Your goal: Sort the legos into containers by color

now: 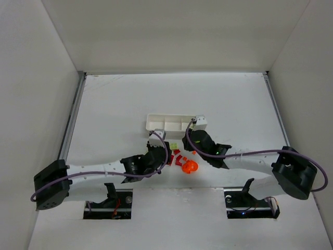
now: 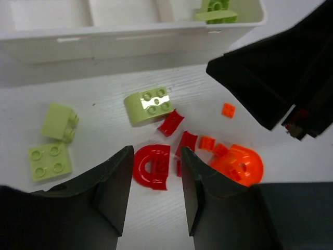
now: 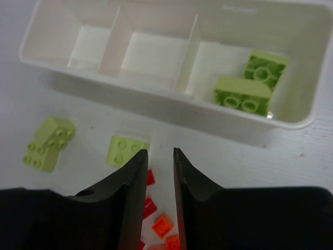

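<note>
The white three-compartment tray (image 1: 169,124) lies across the table's middle. Its right compartment holds two yellow-green bricks (image 3: 244,94); the other two compartments look empty. Loose legos lie in front of the tray: yellow-green bricks (image 2: 151,104) (image 2: 60,122) (image 2: 49,160), a red arch (image 2: 153,169), small red pieces (image 2: 170,122), small orange tiles (image 2: 228,110) and an orange dome (image 2: 239,164). My left gripper (image 2: 157,152) is open, low over the table, its tips on either side of the red arch. My right gripper (image 3: 158,152) is open by a narrow gap, empty, above the red and orange pieces (image 3: 163,226).
The right arm's black body (image 2: 276,78) hangs close over the orange pieces, right of my left fingers. White walls enclose the table on three sides. Both arms meet over the lego pile (image 1: 179,156) just in front of the tray.
</note>
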You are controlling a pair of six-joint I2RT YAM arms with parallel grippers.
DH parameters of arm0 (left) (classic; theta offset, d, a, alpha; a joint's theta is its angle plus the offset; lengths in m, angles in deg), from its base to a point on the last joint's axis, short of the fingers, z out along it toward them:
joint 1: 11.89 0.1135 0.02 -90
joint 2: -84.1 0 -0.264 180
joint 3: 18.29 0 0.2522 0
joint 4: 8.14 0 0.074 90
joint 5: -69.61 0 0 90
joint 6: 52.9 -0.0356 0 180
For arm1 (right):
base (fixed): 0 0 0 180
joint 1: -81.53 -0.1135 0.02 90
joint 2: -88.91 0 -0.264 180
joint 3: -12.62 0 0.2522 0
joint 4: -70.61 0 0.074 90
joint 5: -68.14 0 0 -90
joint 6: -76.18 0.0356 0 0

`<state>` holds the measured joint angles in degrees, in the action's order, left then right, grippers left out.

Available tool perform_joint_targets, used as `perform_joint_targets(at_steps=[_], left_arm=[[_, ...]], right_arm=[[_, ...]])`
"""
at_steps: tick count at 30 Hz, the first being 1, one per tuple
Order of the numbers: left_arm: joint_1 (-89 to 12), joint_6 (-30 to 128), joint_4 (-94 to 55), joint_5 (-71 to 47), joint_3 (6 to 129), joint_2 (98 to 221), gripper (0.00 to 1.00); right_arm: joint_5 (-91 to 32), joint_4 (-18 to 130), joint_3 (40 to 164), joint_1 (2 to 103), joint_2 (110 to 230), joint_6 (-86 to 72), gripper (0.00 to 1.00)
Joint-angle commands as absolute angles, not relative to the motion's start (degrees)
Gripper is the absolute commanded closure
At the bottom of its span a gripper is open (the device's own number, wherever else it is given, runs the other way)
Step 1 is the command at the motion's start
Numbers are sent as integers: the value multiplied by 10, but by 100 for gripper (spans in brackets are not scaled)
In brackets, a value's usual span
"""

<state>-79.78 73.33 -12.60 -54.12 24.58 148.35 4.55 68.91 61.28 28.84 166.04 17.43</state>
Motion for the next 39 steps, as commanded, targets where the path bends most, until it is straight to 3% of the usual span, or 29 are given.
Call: perform_joint_targets(at_steps=[1,7,9,14,19,24,29,39], left_arm=[[-798,788,-147,-584,212,1448,61],[-808,794,-143,-549,187,1443,52],[-813,792,-145,-534,190,1459,50],[-820,793,-120,-524,200,1507,48],[-824,784,-89,-524,213,1553,53],[-821,777,-80,-540,221,1583,53],[-811,776,-70,-537,220,1597,48],[-806,776,-56,-527,233,1657,47]], right_arm=[[43,671,641,259,1671,169,64],[40,605,622,220,1631,187,48],[32,582,618,203,1623,188,50],[44,547,602,190,1593,203,65],[49,548,583,200,1561,214,66],[42,542,568,193,1534,212,61],[45,517,558,166,1515,236,38],[48,529,563,154,1540,236,44]])
